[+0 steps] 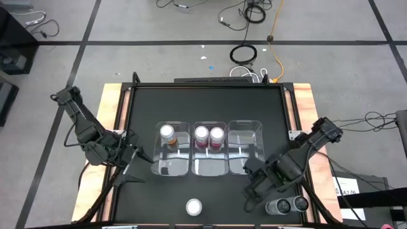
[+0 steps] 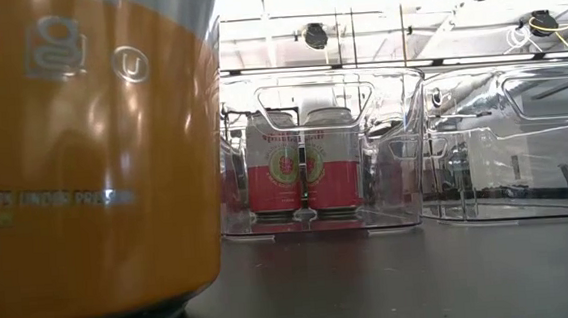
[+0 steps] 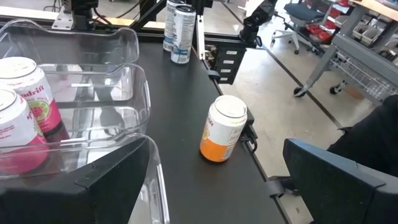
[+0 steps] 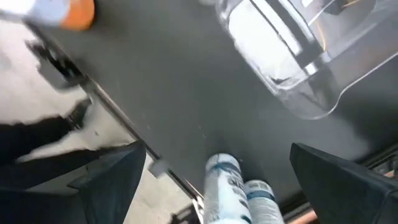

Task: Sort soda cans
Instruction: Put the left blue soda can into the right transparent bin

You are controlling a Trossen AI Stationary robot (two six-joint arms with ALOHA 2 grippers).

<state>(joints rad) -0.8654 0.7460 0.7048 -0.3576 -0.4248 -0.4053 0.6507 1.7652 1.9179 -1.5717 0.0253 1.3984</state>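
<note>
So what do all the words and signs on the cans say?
"U" inside a circle: on the orange can close to the low camera.
Pale line of print lower on that orange can: blurred, but apparently "contents under pressure".
Red lettering on the red cans in the middle bin: too blurred to read.
Round emblem on the red cans: too small to read.
Print on the silver cans: too small to read.

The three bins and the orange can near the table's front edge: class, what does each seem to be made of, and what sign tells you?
The bins: apparently clear, glossy hard plastic; the red cans show through the walls, which carry bright reflections.
The orange can: probably thin metal with a smooth printed orange side and pale top; the material itself is not certain.
</note>
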